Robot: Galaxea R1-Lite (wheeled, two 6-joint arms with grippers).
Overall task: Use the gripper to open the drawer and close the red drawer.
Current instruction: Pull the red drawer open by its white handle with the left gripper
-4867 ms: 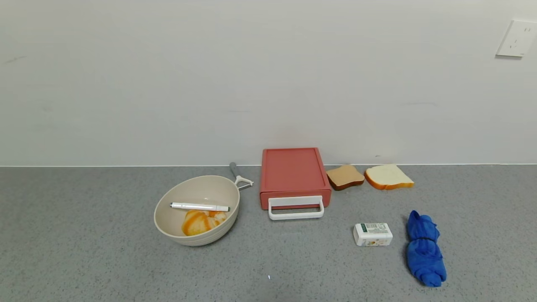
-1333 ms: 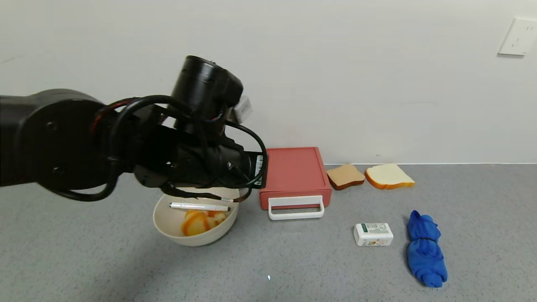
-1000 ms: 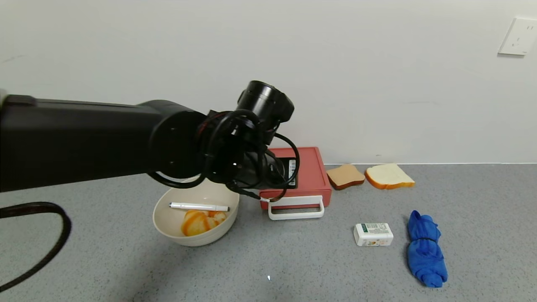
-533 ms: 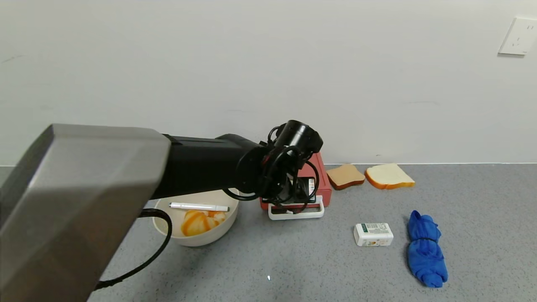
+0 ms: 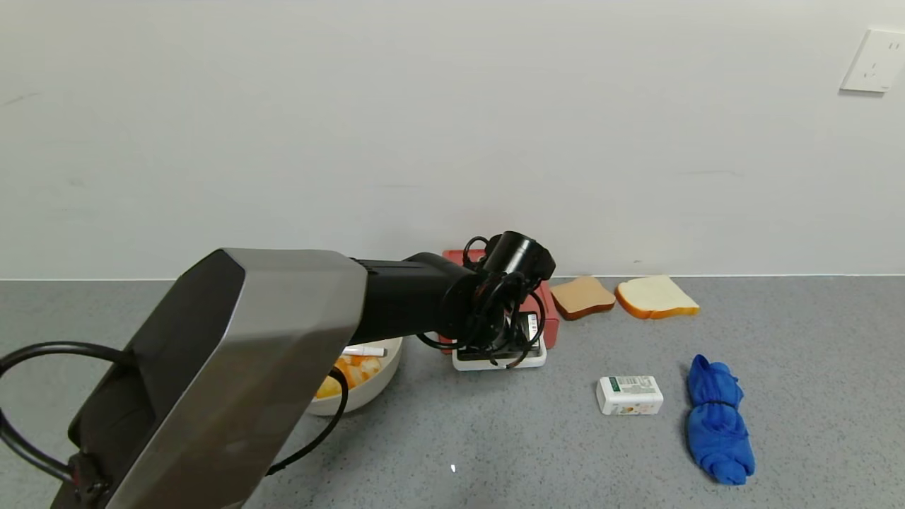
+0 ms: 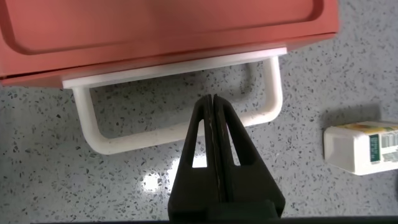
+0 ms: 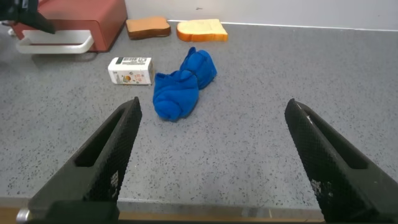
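The salmon-red drawer (image 5: 549,316) stands against the wall, mostly hidden behind my left wrist (image 5: 503,304). In the left wrist view the drawer (image 6: 168,31) looks pushed in, with its white loop handle (image 6: 124,142) sticking out above the counter. My left gripper (image 6: 212,99) is shut and empty. Its tips reach over the handle bar into the loop, close to the drawer front. My right gripper (image 7: 214,155) is open and empty, low over the counter's front edge, far from the drawer (image 7: 81,18).
A beige bowl (image 5: 368,385) with a pen and a bun sits left of the drawer, partly behind my arm. A white box (image 5: 628,394) and a blue cloth (image 5: 717,420) lie front right. Two bread slices (image 5: 582,297) (image 5: 655,297) lie by the wall.
My left arm has come in from the left and reached forward and down until its gripper is at the white handle. The drawer and the other objects have not moved.
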